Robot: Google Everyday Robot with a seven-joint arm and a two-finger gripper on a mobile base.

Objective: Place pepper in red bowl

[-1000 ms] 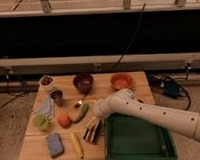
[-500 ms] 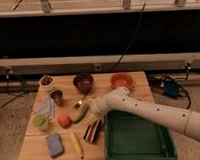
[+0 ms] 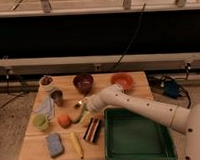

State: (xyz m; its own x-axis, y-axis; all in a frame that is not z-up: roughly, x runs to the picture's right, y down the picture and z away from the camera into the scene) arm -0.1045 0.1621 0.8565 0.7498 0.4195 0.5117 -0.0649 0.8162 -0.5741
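Green tray [image 3: 140,138] nearest, on the surface [image 3: 31,150]; pepper [image 3: 79,116] lies just off the tray's far-left corner, same spot as a second ago, not lifted; claw [image 3: 87,103] sits at the pepper's far end, left of that corner; clenched or released, cannot tell; forearm has bowed upward since, claw hardly shifted; reads as lining up a grasp; red bowl [image 3: 122,81] beyond the tray's far edge; carry not yet begun.
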